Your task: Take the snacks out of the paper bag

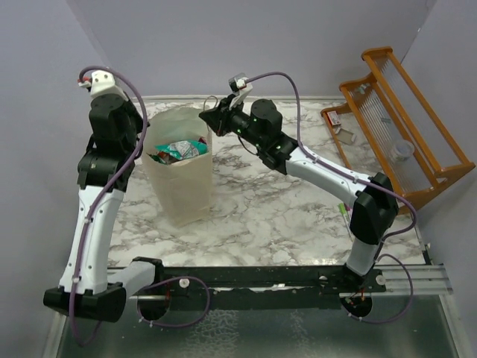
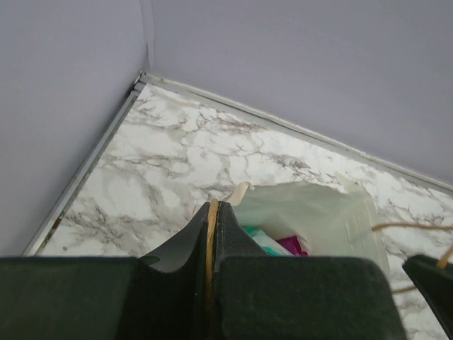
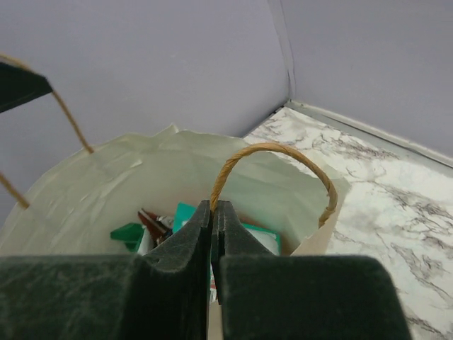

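Observation:
The tall beige paper bag (image 1: 182, 179) stands upright on the marble table, its mouth pulled open. Inside lie the snacks (image 1: 179, 149): green and red packets (image 3: 180, 219), and a purple one (image 2: 294, 246). My left gripper (image 1: 146, 139) is at the bag's left rim, shut on a tan cord handle (image 2: 211, 212) pinched between its jaws. Over the right rim, my right gripper (image 1: 212, 119) is shut on the other cord handle (image 3: 272, 149), which arcs up from its fingertips (image 3: 225, 212) to the bag's wall (image 3: 311, 244).
A wooden rack (image 1: 417, 127) holding a small clear cup stands at the right, with a small red-and-white box (image 1: 335, 117) beside it. Two thin pens (image 1: 343, 211) lie near the right arm's elbow. Lilac walls close in behind and on the left.

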Controlling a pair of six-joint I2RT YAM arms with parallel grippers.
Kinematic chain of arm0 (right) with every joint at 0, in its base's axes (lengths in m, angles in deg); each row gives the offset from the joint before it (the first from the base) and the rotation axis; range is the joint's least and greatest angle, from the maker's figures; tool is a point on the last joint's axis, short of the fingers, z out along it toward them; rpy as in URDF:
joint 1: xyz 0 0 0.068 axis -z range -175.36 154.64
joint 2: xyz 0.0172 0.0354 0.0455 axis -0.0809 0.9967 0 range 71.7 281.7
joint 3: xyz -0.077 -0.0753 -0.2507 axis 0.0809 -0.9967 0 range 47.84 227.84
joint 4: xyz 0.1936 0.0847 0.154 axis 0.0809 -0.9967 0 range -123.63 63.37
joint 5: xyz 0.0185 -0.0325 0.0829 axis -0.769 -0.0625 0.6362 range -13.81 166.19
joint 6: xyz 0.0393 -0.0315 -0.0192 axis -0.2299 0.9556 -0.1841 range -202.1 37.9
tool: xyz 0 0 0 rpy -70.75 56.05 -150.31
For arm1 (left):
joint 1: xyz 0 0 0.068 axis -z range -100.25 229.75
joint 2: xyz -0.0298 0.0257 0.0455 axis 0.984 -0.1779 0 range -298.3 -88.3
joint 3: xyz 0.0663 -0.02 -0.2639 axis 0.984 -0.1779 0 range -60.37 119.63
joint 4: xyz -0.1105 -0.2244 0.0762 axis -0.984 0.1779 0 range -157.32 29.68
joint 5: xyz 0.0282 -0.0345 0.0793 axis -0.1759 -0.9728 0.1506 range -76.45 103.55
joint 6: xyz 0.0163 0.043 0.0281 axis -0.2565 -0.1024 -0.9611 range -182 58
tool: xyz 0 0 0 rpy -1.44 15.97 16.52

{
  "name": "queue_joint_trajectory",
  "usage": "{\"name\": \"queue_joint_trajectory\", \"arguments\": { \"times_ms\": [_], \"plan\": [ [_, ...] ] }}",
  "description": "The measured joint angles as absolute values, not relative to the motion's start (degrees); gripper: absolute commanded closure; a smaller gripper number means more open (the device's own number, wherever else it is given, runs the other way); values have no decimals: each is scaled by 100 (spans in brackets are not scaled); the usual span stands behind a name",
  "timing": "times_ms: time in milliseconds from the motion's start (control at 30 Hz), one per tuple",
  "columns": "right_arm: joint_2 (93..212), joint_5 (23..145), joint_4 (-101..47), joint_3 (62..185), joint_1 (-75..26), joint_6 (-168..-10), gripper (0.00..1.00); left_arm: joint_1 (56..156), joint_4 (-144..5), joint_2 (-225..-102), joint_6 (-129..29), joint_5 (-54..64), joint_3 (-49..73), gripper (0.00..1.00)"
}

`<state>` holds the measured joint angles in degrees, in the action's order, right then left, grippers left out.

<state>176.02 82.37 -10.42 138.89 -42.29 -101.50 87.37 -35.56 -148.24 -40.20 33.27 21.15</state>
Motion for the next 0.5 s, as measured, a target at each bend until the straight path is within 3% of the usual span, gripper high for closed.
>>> {"name": "queue_joint_trajectory", "arguments": {
  "times_ms": [500],
  "plan": [
    [16668, 8337, -1486, 12947, -4223, -10627, 99, 8024, -3940, -16713, -4623, 2547, 3859, 100]
  ]
}}
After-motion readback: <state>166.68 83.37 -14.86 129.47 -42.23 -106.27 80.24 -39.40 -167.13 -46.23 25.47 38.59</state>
